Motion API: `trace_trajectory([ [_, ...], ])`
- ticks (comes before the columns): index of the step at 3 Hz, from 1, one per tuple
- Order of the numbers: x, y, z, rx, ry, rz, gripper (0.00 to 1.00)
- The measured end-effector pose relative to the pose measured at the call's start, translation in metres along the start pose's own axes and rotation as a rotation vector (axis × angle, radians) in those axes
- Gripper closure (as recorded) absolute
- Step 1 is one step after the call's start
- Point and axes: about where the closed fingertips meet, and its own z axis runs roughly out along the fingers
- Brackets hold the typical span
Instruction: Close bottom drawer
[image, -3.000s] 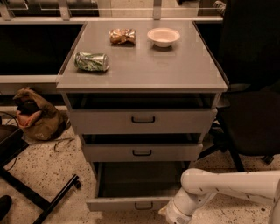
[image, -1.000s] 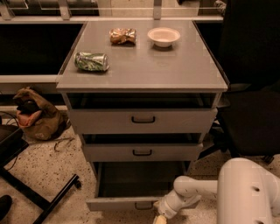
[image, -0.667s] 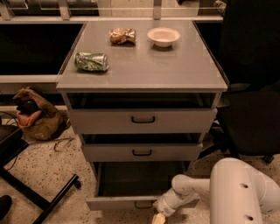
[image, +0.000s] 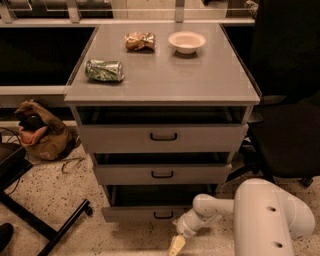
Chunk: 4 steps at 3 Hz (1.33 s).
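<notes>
1. The bottom drawer (image: 130, 214) is the lowest one in the grey cabinet, right by the floor. It sticks out a bit and a dark gap shows above its front — so it is not shut yet.
2. The claw (image: 176, 245) is low down, just in front of the bottom drawer and a little to the right of its small dark handle (image: 163, 215) as we look. It points at the floor. The claw is wide open.
3. The white arm (image: 215, 206) comes in from the right of the bottom drawer and bends low. I think it is down there so it can push on the drawer front.
4. The middle drawer (image: 125, 175) and the top drawer (image: 115, 137) sit above the bottom drawer. They are not the job.
5. High above the bottom drawer, the worktop (image: 200, 75) holds a green can (image: 104, 70), a crinkled snack bag (image: 140, 40) and a white bowl (image: 186, 42). A soft push is best, I think — a hard bump could shake them.
</notes>
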Motion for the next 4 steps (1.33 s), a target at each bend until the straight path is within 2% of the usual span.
trace_trajectory([
  [1,0.000,0.000,0.000,0.000,0.000,0.000,0.00],
  [2,-0.009,-0.024,-0.006,0.018,-0.030,-0.014,0.00],
  [3,-0.043,-0.095,-0.025,0.078,-0.076,-0.030,0.00],
  [4,-0.043,-0.095,-0.025,0.078,-0.076,-0.030,0.00],
])
